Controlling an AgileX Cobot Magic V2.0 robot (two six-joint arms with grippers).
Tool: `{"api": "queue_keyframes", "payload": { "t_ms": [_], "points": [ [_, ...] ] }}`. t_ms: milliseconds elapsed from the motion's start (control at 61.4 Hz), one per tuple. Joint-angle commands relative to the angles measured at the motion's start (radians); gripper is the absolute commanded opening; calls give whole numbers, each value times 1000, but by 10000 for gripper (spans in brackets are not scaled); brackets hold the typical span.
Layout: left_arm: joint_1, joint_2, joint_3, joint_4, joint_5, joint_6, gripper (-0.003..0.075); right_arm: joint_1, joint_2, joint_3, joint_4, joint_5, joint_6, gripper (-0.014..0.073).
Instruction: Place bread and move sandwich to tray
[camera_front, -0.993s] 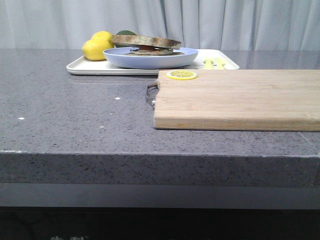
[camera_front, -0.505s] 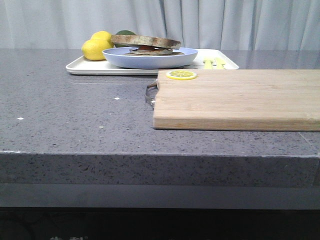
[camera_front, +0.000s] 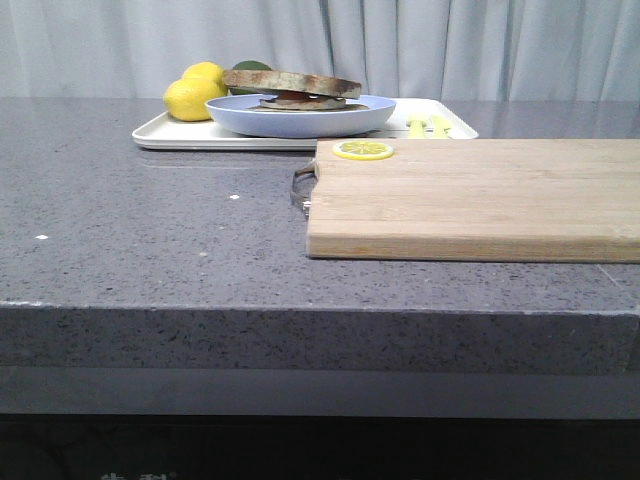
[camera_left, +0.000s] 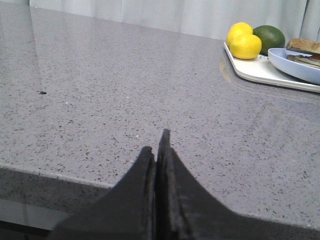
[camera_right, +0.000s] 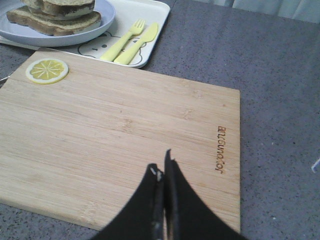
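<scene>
Left gripper (camera_left: 159, 150) pressed closed, empty, above bare counter (camera_left: 125, 100); right gripper (camera_right: 163, 172) likewise closed, empty, over the board (camera_right: 125, 125). Seen from the front, at 10 o'clock from the board: tray (camera_front: 160, 135), two lemons (camera_front: 195, 98), one lime (camera_left: 269, 37). On the tray sits one plate (camera_front: 300, 118) bearing the sandwich (camera_front: 292, 88), bread (camera_front: 290, 80) laid on top. One lemon slice (camera_front: 363, 150), one fork (camera_right: 122, 41), one knife (camera_right: 142, 42). Task judged finished; only retreat is likely called for.
</scene>
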Motion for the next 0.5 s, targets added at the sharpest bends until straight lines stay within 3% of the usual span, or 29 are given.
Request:
{"api": "queue_keyframes", "payload": {
  "t_ms": [0, 326, 489],
  "points": [
    [3, -19, 5, -7, -87, 3, -18, -4, 3, -28, -12, -72, 0, -109],
    [3, -19, 5, -7, -87, 3, -18, -4, 3, -28, -30, -92, -6, -109],
    [4, -19, 5, -7, -87, 3, -18, -9, -20, 60, -30, -331, -40, -109]
  ]
}}
